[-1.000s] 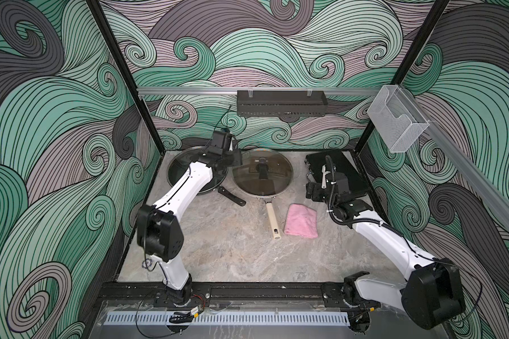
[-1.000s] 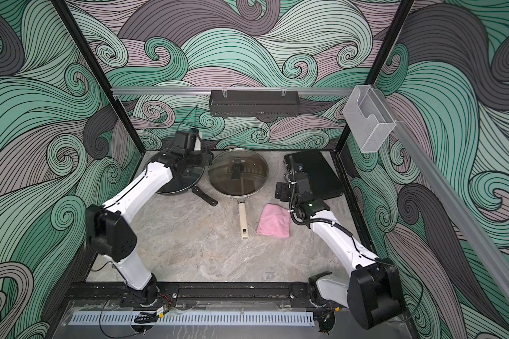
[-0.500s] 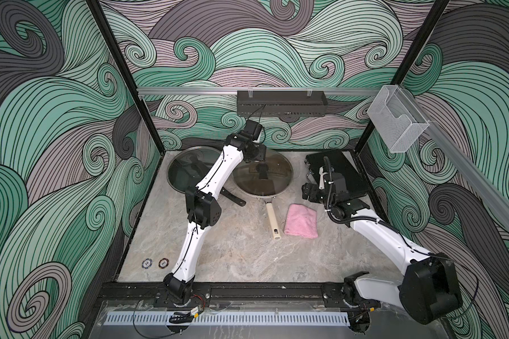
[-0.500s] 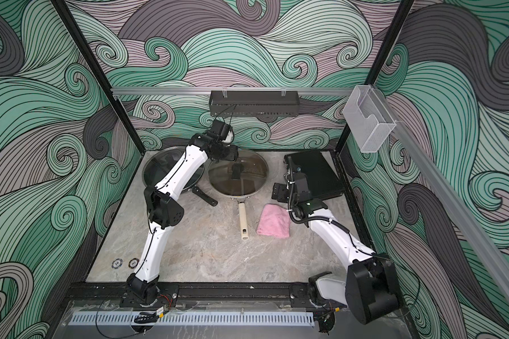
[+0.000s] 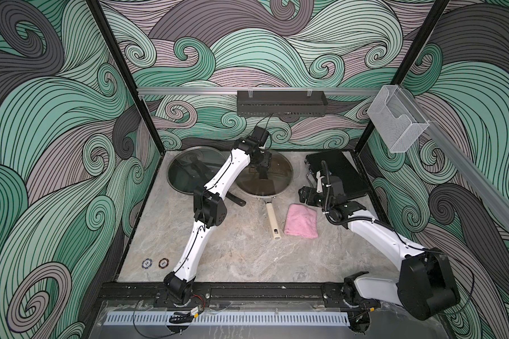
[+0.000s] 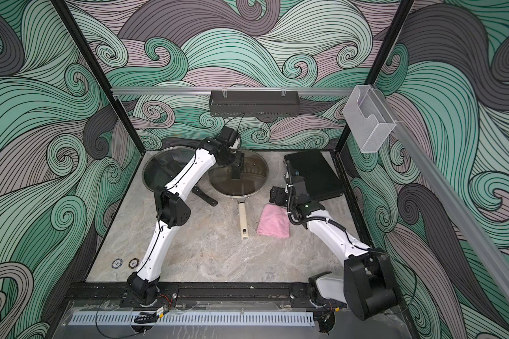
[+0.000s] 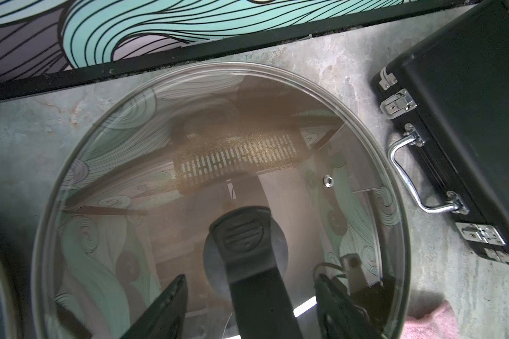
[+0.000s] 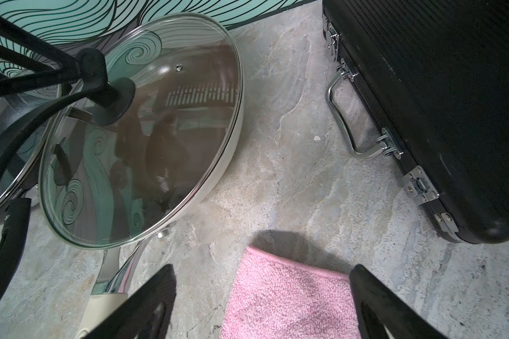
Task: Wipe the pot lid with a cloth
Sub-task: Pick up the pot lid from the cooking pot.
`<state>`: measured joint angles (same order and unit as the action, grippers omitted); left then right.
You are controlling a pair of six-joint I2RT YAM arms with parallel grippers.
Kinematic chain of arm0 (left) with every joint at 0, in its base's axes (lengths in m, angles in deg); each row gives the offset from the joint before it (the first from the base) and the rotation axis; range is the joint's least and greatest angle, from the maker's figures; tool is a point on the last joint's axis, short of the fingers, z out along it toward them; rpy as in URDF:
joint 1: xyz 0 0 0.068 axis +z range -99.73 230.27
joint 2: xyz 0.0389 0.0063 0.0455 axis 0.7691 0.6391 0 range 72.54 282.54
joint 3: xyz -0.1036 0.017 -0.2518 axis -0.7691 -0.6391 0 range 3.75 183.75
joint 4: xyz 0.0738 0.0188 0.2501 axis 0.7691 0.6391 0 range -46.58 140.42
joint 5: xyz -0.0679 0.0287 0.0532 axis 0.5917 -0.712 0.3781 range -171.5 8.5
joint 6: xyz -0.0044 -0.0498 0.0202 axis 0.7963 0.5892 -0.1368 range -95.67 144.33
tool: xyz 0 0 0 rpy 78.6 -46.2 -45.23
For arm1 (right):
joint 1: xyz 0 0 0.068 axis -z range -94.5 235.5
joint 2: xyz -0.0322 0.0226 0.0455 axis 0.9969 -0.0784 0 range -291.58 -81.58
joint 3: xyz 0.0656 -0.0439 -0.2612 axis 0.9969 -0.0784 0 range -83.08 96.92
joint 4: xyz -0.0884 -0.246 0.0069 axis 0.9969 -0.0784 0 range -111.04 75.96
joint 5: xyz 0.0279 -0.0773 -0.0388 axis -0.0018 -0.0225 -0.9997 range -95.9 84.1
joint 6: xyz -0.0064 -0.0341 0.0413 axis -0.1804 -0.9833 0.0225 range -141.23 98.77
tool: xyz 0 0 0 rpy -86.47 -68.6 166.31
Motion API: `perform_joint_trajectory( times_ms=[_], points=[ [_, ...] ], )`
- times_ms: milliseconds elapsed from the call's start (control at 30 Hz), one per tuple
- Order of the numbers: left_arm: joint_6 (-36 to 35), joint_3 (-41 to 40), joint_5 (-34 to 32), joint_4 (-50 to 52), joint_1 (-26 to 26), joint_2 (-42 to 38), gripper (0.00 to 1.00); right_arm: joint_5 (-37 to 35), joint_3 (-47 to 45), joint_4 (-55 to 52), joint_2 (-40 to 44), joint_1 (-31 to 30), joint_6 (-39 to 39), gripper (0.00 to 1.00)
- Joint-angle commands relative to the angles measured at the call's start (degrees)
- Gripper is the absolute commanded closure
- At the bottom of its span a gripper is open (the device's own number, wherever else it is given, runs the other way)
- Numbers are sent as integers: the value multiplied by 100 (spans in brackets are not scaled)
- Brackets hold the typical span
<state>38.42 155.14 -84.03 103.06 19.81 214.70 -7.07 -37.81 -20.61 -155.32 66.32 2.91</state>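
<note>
The pot lid is glass with a steel rim and lies on the cream-handled pan at the back middle. Its black handle runs between the fingers of my left gripper, which hovers over the lid's centre, open, without touching the handle. The cloth is a folded pink terry towel lying flat on the table, right of the pan handle. My right gripper hangs open just over the far edge of the cloth, holding nothing.
A second glass-lidded dark pan sits at the back left, partly behind my left arm. A black case with metal latches lies at the back right. The cream pan handle points forward. Two poker chips lie front left.
My left arm swung from the back-left pan over to the middle lid, and its jaws widened around the lid handle. The right gripper edged slightly toward the cloth.
</note>
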Motion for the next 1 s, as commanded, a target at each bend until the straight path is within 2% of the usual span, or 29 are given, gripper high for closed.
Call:
perform_joint_trajectory(
  times_ms=[0, 200, 533, 767, 967],
  points=[
    [-94, 251, -174, -80, -73, 207, 30, 75, -63, 173, 141, -25, 148, 8],
    [-159, 259, -378, -155, -110, 378, 33, 77, -88, 197, 112, -27, 178, 8],
    [-434, 263, -844, -186, -127, 479, 46, 136, -119, 303, 4, -24, 258, 8],
    [-749, 259, -1111, 42, -170, 488, 46, 125, -107, 323, -49, -24, 293, 8],
    [-1171, 260, -1620, 305, -241, 496, 41, 161, -103, 308, -45, -31, 335, 8]
  ],
)
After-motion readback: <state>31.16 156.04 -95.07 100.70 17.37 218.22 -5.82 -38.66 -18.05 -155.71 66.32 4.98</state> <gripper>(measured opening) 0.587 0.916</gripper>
